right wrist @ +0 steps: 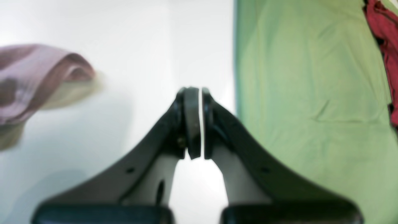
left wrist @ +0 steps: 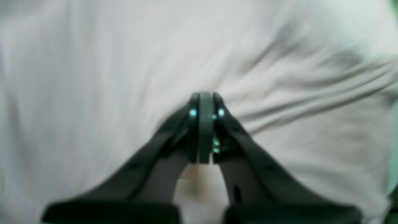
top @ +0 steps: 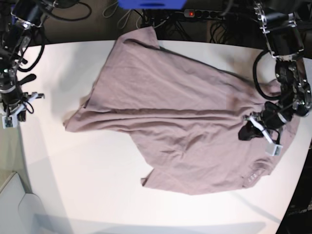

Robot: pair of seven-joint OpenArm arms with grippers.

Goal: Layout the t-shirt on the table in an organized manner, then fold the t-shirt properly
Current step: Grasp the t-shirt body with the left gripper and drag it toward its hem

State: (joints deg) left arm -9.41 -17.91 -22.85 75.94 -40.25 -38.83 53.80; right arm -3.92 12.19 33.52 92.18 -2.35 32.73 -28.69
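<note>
The left gripper [left wrist: 205, 102] has its jaws pressed together, tips well above the wrinkled cloth of the t-shirt [left wrist: 124, 77]; whether a fold is pinched between them cannot be told from the blurred wrist view. In the base view this gripper [top: 247, 130] is in the air over the shirt's right part, near the table's right edge, with creases running away from it across the fabric. The right gripper [right wrist: 197, 93] is closed on nothing, only a hairline gap between its jaws, over bare white table [right wrist: 149, 46] close to the edge. Beyond that edge lies a green cloth [right wrist: 311, 93], with something red [right wrist: 384, 28] at its far corner. A bunched sleeve of the shirt [right wrist: 37, 77] shows well to the side of it. The mauve t-shirt [top: 180, 112] lies spread but skewed and rumpled across the middle of the table [top: 97, 185], one sleeve pointing toward the right arm [top: 12, 92]
</note>
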